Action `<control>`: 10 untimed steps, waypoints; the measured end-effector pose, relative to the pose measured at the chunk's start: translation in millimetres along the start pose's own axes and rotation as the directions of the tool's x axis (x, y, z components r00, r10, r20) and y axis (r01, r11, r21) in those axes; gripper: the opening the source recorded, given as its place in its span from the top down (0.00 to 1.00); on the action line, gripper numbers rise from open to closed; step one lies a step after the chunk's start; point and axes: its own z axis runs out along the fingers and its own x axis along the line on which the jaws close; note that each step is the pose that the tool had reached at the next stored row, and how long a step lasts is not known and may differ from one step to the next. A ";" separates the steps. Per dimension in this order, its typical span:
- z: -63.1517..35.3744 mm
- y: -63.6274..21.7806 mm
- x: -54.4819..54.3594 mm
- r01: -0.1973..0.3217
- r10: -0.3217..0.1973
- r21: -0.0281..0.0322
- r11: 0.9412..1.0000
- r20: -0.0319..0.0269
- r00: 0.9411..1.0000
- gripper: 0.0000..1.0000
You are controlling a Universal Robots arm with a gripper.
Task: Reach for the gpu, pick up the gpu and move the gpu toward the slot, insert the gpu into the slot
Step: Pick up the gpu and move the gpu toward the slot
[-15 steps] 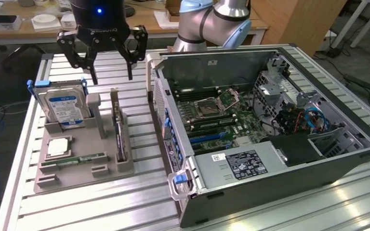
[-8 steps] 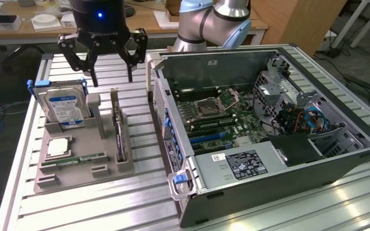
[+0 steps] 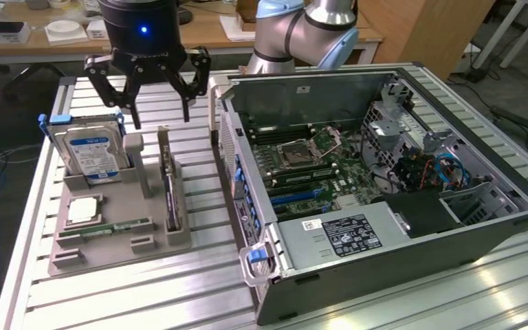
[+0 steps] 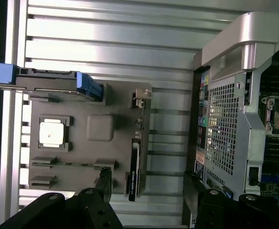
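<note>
The gpu is a thin dark card standing on its edge in a slot of the grey holder, on the side nearest the computer case. My gripper hangs open above the far end of the card, not touching it, with nothing between its fingers. In the wrist view the gpu shows edge-on as a dark strip with a silvery bracket at one end, and my gripper straddles it from well above. Blue expansion slots lie on the motherboard inside the open case.
A blue-labelled hard drive stands upright in the holder beside the gripper. A square processor chip and a green memory stick lie lower in the holder. The open computer case lies on the slatted metal table.
</note>
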 end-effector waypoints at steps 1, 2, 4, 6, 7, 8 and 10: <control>0.7 -0.1 0.0 0.000 0.000 0.000 1.000 0.000 1.000 0.29; 1.4 -0.2 0.0 0.000 0.000 0.000 1.000 0.000 1.000 0.29; 2.9 -0.2 0.0 0.000 0.000 0.000 1.000 0.000 1.000 0.29; 3.9 -0.7 0.1 0.000 0.000 0.000 1.000 0.000 1.000 0.29; 4.3 -0.8 0.1 0.000 0.000 0.000 1.000 0.000 1.000 0.29; 4.6 -1.1 0.1 0.000 0.000 0.000 1.000 0.000 1.000 0.29; 4.9 -4.0 0.2 0.000 0.000 0.000 1.000 0.000 1.000 0.29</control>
